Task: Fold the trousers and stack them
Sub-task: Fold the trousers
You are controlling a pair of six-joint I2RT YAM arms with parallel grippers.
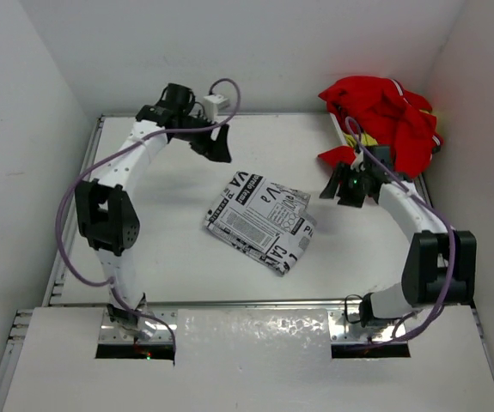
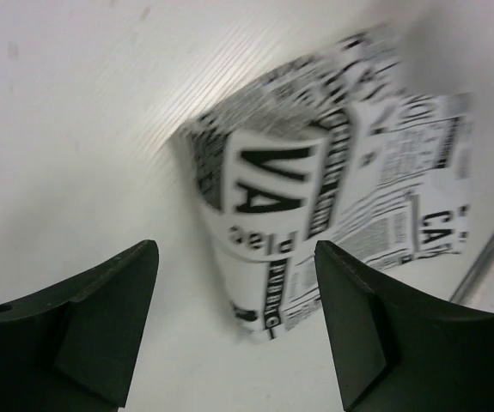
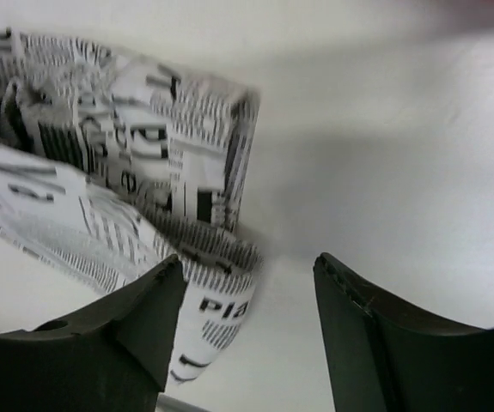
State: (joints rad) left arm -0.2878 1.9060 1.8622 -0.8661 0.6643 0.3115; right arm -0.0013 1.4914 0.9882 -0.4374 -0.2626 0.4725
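The trousers [image 1: 261, 220], white with black newspaper print, lie folded into a compact tilted rectangle in the middle of the table. They also show in the left wrist view [image 2: 332, 197] and in the right wrist view [image 3: 118, 180]. My left gripper [image 1: 216, 144] hangs open and empty above the table, behind and left of the fold [image 2: 234, 326]. My right gripper [image 1: 343, 187] is open and empty just right of the fold, its jaws beside the cloth's edge [image 3: 247, 335].
A heap of red cloth [image 1: 386, 120] with white and yellow trim lies at the back right corner, close behind my right arm. White walls close the table on the left, back and right. A metal rail [image 1: 255, 302] runs along the near edge.
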